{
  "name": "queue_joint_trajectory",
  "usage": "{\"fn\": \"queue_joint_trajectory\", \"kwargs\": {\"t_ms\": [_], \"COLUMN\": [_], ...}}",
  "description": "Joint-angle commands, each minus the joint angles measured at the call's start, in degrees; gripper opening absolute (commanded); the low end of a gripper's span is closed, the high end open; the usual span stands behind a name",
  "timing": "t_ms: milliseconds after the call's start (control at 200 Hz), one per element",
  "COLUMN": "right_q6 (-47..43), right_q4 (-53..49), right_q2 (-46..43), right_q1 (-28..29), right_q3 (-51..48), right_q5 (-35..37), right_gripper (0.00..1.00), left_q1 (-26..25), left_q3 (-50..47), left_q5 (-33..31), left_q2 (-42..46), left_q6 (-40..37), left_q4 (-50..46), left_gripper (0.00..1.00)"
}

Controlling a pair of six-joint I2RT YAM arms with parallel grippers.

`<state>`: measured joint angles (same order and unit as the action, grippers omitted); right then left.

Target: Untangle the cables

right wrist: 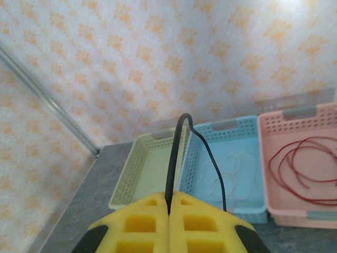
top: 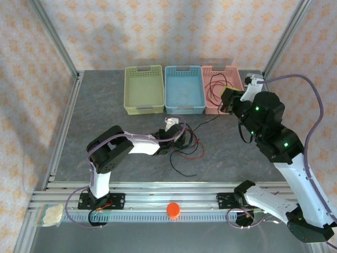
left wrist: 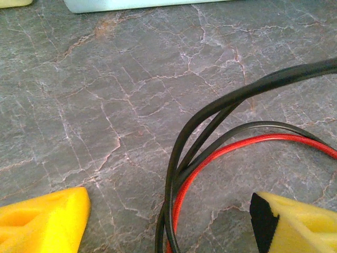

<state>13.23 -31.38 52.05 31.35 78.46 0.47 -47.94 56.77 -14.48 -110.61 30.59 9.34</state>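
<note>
- Nearest, the left hand (left wrist: 169, 201) hangs released, low over the tangle (top: 187, 148) of black and red cables on the surface (top: 105, 105).
- Further right, the right hand (right wrist: 169, 204) is clenched on a black cable (right wrist: 173, 158), raised before the pink bin (top: 221, 68).
- Farthest, a red cable (right wrist: 300, 169) lies in the pink bin, a whitish cable (right wrist: 236, 169) in the blue bin (right wrist: 247, 136).

Readable markings: none. No lettering, label, brand name, number or sign is showing legibly on any surface in these views.
</note>
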Motion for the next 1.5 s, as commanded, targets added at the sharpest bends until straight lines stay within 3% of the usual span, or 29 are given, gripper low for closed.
{"fn": "queue_joint_trajectory", "kwargs": {"t_ms": [0, 285, 466, 736, 941, 1076, 1372, 1497], "right_q6": [-3.4, -6.5, -7.1, -3.1, 4.5, 12.0, 22.6, 23.5], "right_q4": [-2.7, -5.3, -6.0, -4.1, 0.6, 2.5, 10.4, 10.5], "right_q2": [0.2, 0.5, 0.7, 2.0, 3.3, 5.2, 9.1, 11.0], "right_q1": [0.4, 0.3, 0.3, 0.3, 0.4, 0.3, 0.2, 0.0], "right_q3": [3.5, 9.1, 9.6, 5.1, 0.4, -2.8, -6.7, -5.6], "right_q5": [5.9, 11.1, 10.7, 8.8, 8.2, 8.1, 0.2, -3.7], "right_gripper": [0.0, 0.0, 0.0, 0.0, 0.0, 0.0, 0.0, 0.0], "left_q1": [0.3, 0.2, 0.1, -0.3, -0.3, 1.0, 0.9, 0.9], "left_q3": [-1.7, -2.7, -3.4, -9.2, -13.1, -10.2, -0.8, 2.5], "left_q5": [-2.2, -2.5, -2.5, -1.4, 5.0, 15.4, 29.0, 31.0], "left_q2": [0.8, 0.4, 0.9, 16.7, 31.0, 35.8, 34.2, 32.2], "left_q6": [1.5, 1.7, 2.2, -2.7, -7.3, -8.1, -10.2, -10.8], "left_q4": [-1.5, -1.6, -1.5, 2.8, 5.8, 7.3, 11.8, 13.0], "left_gripper": [0.81, 0.81, 0.81, 0.81, 0.81, 0.81, 0.8, 0.79]}}
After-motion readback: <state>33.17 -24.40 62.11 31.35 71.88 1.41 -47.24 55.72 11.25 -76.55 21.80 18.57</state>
